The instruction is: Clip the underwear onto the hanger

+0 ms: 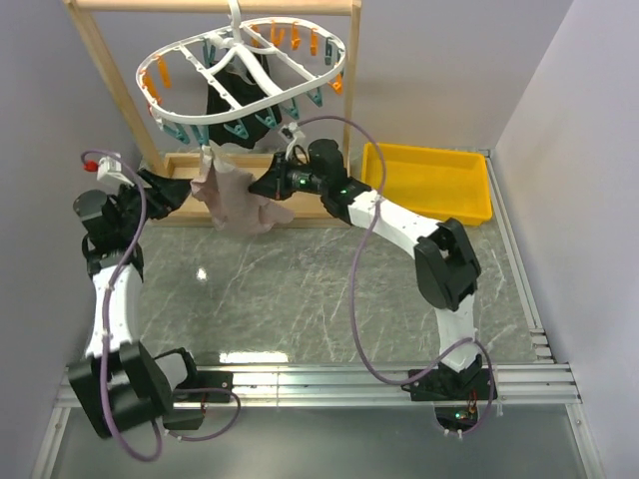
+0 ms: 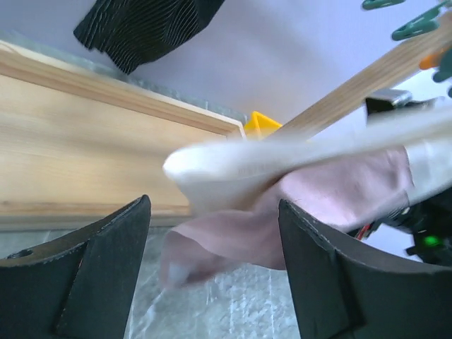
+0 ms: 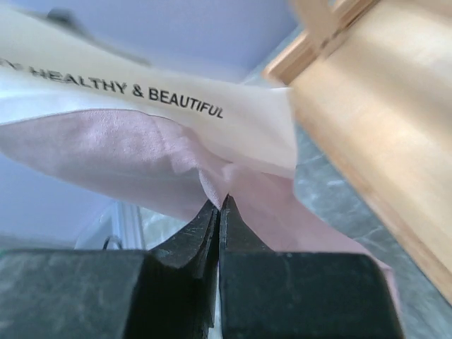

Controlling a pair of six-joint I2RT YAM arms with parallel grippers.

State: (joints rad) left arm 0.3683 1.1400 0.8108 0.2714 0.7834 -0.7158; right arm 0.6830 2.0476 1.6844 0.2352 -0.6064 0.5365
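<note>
The pink underwear (image 1: 238, 198) hangs low in front of the rack base, under the white oval hanger (image 1: 190, 50) with its orange and teal clothespins. A strip of its pale waistband rises toward a teal clothespin (image 1: 207, 140); whether it is clipped there I cannot tell. My right gripper (image 1: 264, 187) is shut on the underwear's right side; its wrist view shows the fingertips pinching pink fabric (image 3: 162, 155) just below the printed waistband (image 3: 233, 120). My left gripper (image 1: 186, 196) is open at the underwear's left edge. In its wrist view the blurred fabric (image 2: 318, 205) lies ahead between the spread fingers (image 2: 106, 268).
A black garment (image 1: 236, 92) hangs from the hanger's middle. The hanger hangs from a wooden frame rack (image 1: 108, 80), whose base board (image 2: 85, 134) is close behind both grippers and also shows in the right wrist view (image 3: 381, 120). A yellow tray (image 1: 431, 182) sits at the back right.
</note>
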